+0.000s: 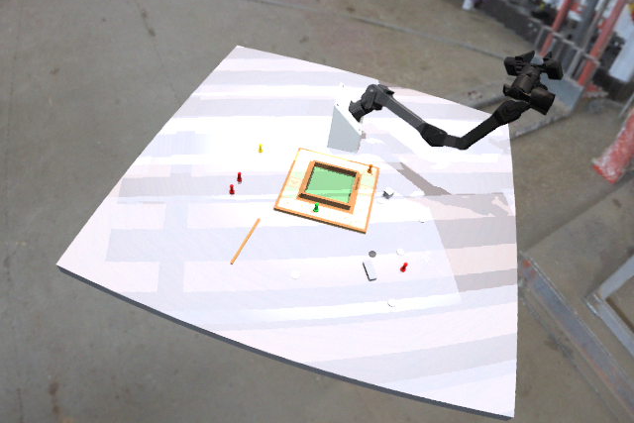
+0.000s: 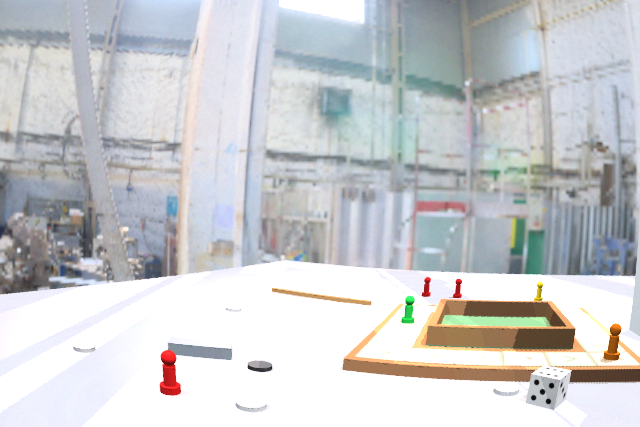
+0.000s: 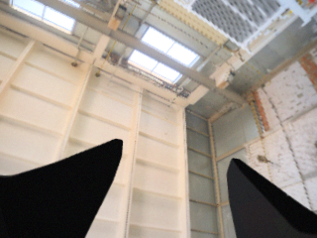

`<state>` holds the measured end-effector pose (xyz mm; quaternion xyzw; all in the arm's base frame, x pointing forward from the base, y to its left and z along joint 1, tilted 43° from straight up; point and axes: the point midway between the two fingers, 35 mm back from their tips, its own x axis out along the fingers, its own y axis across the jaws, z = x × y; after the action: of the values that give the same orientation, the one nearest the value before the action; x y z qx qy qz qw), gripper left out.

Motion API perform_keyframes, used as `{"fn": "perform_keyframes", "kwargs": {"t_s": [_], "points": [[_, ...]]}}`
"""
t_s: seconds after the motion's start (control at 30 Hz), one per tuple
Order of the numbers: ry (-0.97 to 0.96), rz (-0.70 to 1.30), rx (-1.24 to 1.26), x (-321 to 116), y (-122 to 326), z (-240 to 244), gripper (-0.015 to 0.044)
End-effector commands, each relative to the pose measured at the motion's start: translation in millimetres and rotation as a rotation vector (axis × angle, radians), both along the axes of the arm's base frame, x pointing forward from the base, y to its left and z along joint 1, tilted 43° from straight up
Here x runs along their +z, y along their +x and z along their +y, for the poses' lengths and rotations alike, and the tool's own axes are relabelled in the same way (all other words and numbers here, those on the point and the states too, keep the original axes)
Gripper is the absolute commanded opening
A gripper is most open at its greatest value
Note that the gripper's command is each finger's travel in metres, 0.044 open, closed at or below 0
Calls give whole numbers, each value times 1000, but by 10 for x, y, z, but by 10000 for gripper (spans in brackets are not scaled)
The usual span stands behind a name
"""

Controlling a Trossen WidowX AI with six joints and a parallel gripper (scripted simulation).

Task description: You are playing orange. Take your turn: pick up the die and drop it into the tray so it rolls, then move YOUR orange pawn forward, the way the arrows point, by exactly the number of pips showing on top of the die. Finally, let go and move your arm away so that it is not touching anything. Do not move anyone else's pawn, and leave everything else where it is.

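The white die (image 1: 388, 192) (image 2: 547, 388) lies on the table just outside the board (image 1: 286, 194) (image 2: 382, 368), with several pips on its top face. The brown tray (image 1: 326, 201) (image 2: 498, 337) with a green floor sits mid-board and is empty. The orange pawn (image 1: 369, 169) (image 2: 613, 343) stands upright on the board near the corner closest to the arm's base. The board's arrows are too faint to read. My gripper (image 1: 534, 58) (image 3: 175, 157) is open and empty, raised far from the board and die at the table's right side, its fingers pointing upward.
A green pawn (image 1: 315, 207) (image 2: 408, 310) stands on the board. Off it are a yellow pawn (image 1: 260, 149) (image 2: 539, 292), red pawns (image 1: 403, 266) (image 2: 169, 374), a wooden stick (image 1: 245, 242) (image 2: 320, 296), a grey block (image 1: 369, 270) (image 2: 199, 348), a dark disc (image 1: 371, 253) (image 2: 259, 366) and several white discs.
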<state>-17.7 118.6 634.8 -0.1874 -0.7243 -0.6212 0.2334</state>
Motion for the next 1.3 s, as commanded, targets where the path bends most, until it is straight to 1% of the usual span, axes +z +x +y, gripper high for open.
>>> {"fn": "perform_keyframes", "kwargs": {"t_s": [0.0,0.13,0.2,0.3,0.4,0.53,0.7,0.87,1.07,1.27], "points": [[141,-44,148,-52,-378,-545,275],[264,-75,300,-169,-615,-1085,275],[312,-82,363,-220,-673,-1298,275],[416,-83,510,-337,-724,-1764,275],[522,-75,659,-486,-677,-2223,275],[665,-51,857,-734,-475,-2792,275],[850,1,1107,-1125,-18,-3383,275],[1031,79,1354,-1562,602,-3749,275],[1235,225,1629,-2080,1413,-3827,275],[1440,402,1889,-2659,2208,-3610,275]]}}
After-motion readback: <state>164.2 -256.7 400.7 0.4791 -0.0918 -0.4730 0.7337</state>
